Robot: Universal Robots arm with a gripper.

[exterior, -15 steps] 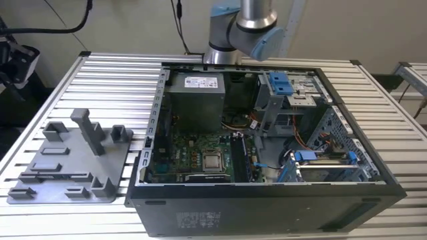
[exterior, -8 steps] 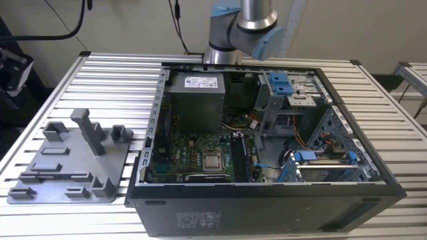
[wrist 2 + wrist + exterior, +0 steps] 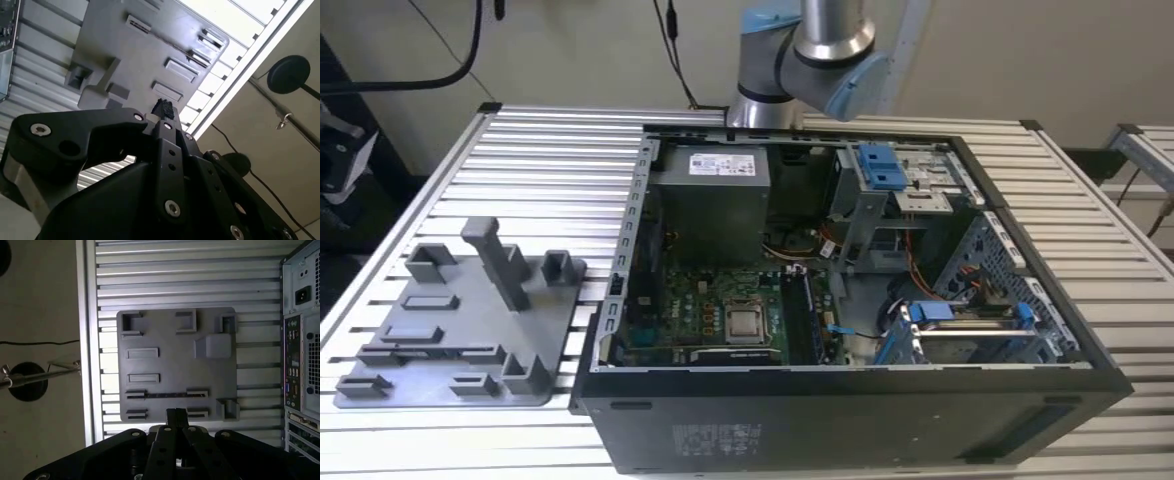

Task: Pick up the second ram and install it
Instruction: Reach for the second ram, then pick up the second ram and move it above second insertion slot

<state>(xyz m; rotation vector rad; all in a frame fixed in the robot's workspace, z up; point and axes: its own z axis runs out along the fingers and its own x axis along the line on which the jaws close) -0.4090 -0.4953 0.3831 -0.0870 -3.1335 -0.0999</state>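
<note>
The second ram (image 3: 167, 395) is a thin dark strip standing on edge between two low brackets of the grey fixture plate (image 3: 175, 360). In the exterior view the same strip (image 3: 434, 351) lies near the front of the plate (image 3: 454, 330), at that view's left. My gripper (image 3: 176, 414) hangs well above the plate, its black fingertips pressed together with nothing between them. In the first wrist view the tips sit close beside the ram's middle, toward the plate's edge. In the second wrist view the gripper (image 3: 163, 107) shows against the plate (image 3: 145, 55).
An open computer case (image 3: 854, 385) fills the middle of the slatted metal table (image 3: 534, 160), with the motherboard (image 3: 720, 310), processor socket and memory slots (image 3: 807, 315) exposed. The plate carries upright posts (image 3: 500, 260). The arm's base (image 3: 801, 50) stands behind the case.
</note>
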